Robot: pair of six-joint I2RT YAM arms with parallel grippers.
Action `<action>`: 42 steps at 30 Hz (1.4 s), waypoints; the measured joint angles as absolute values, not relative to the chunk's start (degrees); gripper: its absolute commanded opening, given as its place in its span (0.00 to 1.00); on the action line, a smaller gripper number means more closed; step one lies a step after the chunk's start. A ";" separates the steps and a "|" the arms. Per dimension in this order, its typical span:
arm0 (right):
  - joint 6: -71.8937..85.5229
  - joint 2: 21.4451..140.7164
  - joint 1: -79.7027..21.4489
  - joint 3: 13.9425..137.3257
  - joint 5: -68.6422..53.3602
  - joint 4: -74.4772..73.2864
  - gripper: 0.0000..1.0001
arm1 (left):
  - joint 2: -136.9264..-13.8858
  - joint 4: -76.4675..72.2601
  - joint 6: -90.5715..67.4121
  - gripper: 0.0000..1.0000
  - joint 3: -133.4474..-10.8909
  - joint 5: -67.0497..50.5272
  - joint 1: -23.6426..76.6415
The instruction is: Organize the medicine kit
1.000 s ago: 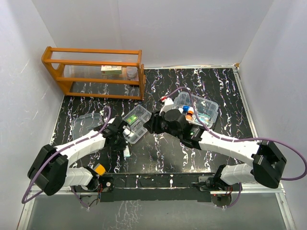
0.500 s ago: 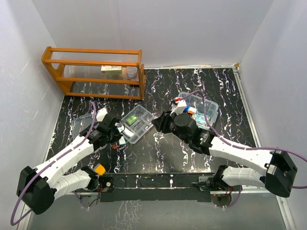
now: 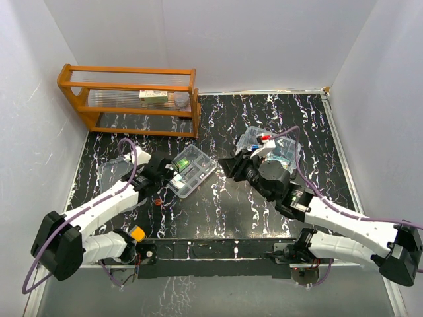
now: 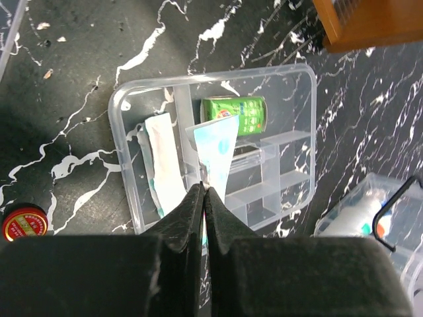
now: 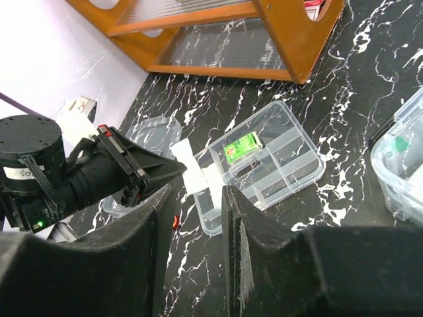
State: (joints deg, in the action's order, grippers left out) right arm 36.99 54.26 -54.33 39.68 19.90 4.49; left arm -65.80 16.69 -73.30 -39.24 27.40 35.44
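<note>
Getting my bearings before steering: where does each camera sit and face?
Top external: above and behind the bases, looking down on the table; the left arm and right arm show.
Left wrist: looks down past the shut left gripper, which pinches a pale sachet over the divided tray.
Right wrist: looks past the open right gripper toward the left gripper and orange rack.
Shared: all show the tray.

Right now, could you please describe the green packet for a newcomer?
In front of the orange rack lies a clear divided tray. The packet sits in a compartment on its rack side, the only green item beside a white sachet and a pale blue sachet.
</note>
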 measured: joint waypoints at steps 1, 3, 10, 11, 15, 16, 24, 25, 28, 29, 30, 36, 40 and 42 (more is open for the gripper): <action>36.84 53.60 -54.33 39.33 20.27 4.34 0.33 | -66.11 16.67 -74.65 0.00 -39.03 28.12 35.44; 36.47 52.71 -54.33 38.72 21.02 4.32 0.33 | -66.28 16.67 -76.71 0.00 -38.52 29.28 35.44; 35.81 52.10 -54.33 37.78 22.63 4.01 0.34 | -67.68 16.27 -79.70 0.00 -37.43 31.05 35.44; 35.79 52.10 -54.33 37.69 22.72 3.92 0.34 | -68.71 16.34 -79.72 0.00 -37.43 31.05 35.44; 35.64 52.14 -54.33 37.69 22.79 3.68 0.34 | -71.07 16.69 -79.96 0.00 -37.43 30.81 35.44; 35.62 52.18 -54.33 37.69 22.79 3.66 0.35 | -71.11 16.67 -80.18 0.00 -37.43 30.76 35.44; 35.42 52.47 -54.33 37.69 22.81 3.64 0.35 | -72.88 16.16 -81.67 0.01 -37.43 30.35 35.44; 35.40 52.56 -54.33 37.69 22.81 3.62 0.35 | -73.58 16.25 -81.82 0.01 -37.43 30.17 35.44; 35.31 52.60 -54.33 37.69 22.81 3.62 0.36 | -75.55 16.34 -82.15 0.09 -37.43 29.45 35.44; 35.24 52.60 -54.33 37.69 22.83 3.62 0.36 | -75.94 16.32 -82.13 0.14 -37.43 29.26 35.44; 35.20 52.62 -54.33 37.69 22.83 3.62 0.36 | -76.16 16.29 -82.13 0.18 -37.43 29.10 35.44; 35.11 53.15 -54.33 37.71 22.81 3.53 0.37 | -76.18 17.45 -81.47 0.36 -37.95 29.10 35.44; 35.51 54.02 -54.33 37.74 23.05 2.76 0.41 | -75.42 21.78 -79.99 0.43 -40.45 30.22 35.44; 35.66 54.96 -54.33 38.06 23.07 1.83 0.42 | -74.02 24.05 -78.37 0.45 -42.00 31.03 35.44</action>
State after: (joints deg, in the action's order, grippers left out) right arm 35.66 54.96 -54.33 38.06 23.07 1.83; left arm -74.02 24.05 -78.37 -42.00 31.03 35.44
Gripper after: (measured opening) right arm 0.407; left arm 0.428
